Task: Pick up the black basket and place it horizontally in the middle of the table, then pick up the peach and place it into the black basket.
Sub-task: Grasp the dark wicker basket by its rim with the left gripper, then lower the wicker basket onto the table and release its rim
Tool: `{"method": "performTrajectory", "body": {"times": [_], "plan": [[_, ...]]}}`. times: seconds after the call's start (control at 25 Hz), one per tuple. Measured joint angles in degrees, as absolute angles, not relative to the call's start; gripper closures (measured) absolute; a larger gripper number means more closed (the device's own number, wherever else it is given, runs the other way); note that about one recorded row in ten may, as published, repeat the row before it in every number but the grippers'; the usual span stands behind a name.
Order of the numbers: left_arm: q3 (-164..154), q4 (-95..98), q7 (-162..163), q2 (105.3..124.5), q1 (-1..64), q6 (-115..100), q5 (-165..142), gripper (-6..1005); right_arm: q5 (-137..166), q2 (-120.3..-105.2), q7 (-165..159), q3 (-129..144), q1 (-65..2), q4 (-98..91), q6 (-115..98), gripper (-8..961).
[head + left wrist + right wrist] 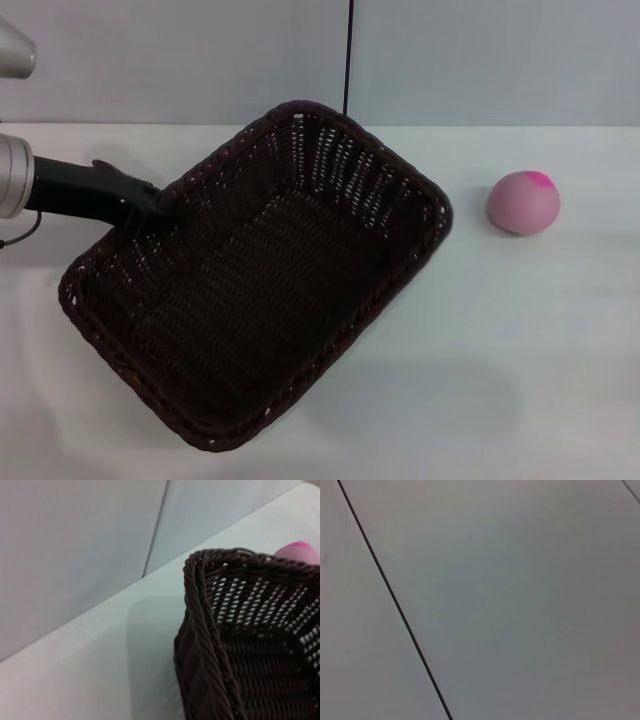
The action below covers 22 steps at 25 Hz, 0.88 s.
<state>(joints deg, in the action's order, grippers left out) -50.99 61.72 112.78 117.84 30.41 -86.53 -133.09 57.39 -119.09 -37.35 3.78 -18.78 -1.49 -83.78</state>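
The black basket (pixel 270 290) sits diagonally across the left and middle of the white table (pixel 540 330), one corner toward the back wall. My left gripper (pixel 155 212) reaches in from the left and is closing on the basket's left rim. The left wrist view shows the braided rim and a corner of the basket (pixel 240 670) close up. The peach (pixel 523 201), pale pink with a magenta patch, rests on the table to the right of the basket, apart from it. Its top peeks over the rim in the left wrist view (pixel 300 551). My right gripper is out of view.
A grey wall with a dark vertical seam (pixel 347 60) stands behind the table. The right wrist view shows only a plain grey panel with a dark seam (pixel 395 600). Bare tabletop (pixel 520 400) lies in front of and to the right of the basket.
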Motion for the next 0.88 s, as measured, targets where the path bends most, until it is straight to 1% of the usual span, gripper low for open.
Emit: {"method": "performTrajectory", "body": {"times": [0.08,0.32,0.44,0.68,0.76,0.88], "plan": [[-50.39,61.92,111.54,117.44,30.43,-88.56,-129.94,812,57.39,-119.09,-37.36,3.78,-18.86,-1.49,-83.41,460],[-47.01,61.97,109.51,116.57,30.75,-92.86,-124.06,808,57.39,-119.09,-37.36,3.78,-18.93,-1.32,-83.17,460],[-44.58,61.88,108.11,115.66,30.82,-95.84,-119.72,806,57.39,-119.09,-37.35,3.78,-18.88,-1.31,-83.11,459],[-43.63,61.45,106.83,114.99,30.99,-98.63,-116.91,802,57.39,-119.09,-37.36,3.78,-18.91,-1.31,-82.7,459],[-43.81,61.53,105.85,114.52,32.24,-102.68,-116.44,801,57.39,-119.09,-37.36,3.78,-18.93,-1.31,-82.68,459],[-43.99,61.8,104.18,114.5,33.22,-104.68,-116.59,799,57.39,-119.09,-37.35,3.78,-19.08,-1.32,-82.62,459]]}}
